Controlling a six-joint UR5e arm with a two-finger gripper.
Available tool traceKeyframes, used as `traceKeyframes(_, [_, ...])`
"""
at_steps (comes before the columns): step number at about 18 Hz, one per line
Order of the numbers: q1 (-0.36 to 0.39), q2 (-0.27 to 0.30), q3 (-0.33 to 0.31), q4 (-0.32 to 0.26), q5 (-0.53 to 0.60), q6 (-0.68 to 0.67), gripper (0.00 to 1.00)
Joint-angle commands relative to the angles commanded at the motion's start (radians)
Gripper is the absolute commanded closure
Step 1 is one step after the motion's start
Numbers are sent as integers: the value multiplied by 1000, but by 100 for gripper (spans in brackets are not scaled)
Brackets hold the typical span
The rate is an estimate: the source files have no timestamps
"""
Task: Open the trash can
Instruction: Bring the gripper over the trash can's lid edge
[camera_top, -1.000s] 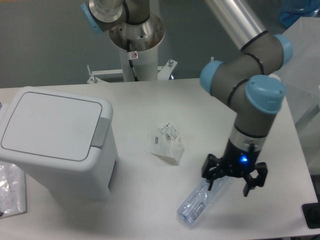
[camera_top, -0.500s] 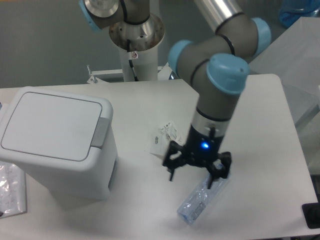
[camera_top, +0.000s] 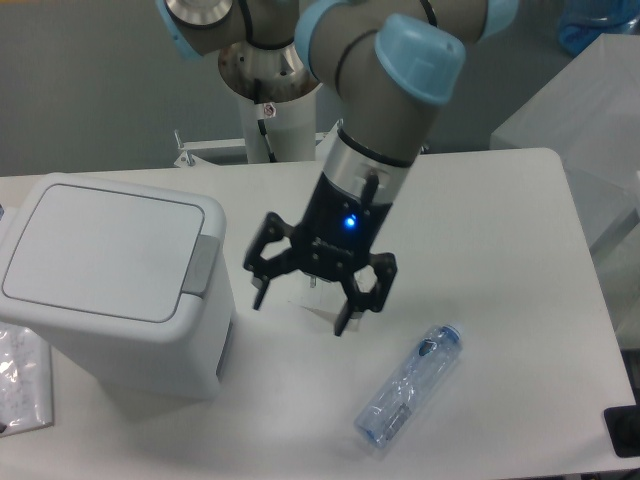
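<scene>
**My pincer hangs wide beside the closed bin**

My black two-finger pincer hangs above the white table with its fingers spread wide and nothing between them. A blue light glows on my wrist just above the fingers.

The large boxy white plastic trash can with rounded corners stands at the left of the table, near my pincer but not touching it. Its flat white lid lies shut, and the grey push tab sits on the lid's edge that faces me.

Below and partly behind my fingers lies a small crumpled white paper packet. A clear plastic bottle with a blue cap lies on its side near the table's front edge, apart from my pincer.
</scene>
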Motion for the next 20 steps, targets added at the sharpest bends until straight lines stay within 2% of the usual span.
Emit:
traceKeyframes(4, [-17, 61, -107, 12, -2, 8, 0])
traceKeyframes(6, [-23, 75, -141, 34, -2, 9, 0])
traceKeyframes(20, [-29, 42, -161, 57, 9, 8, 0])
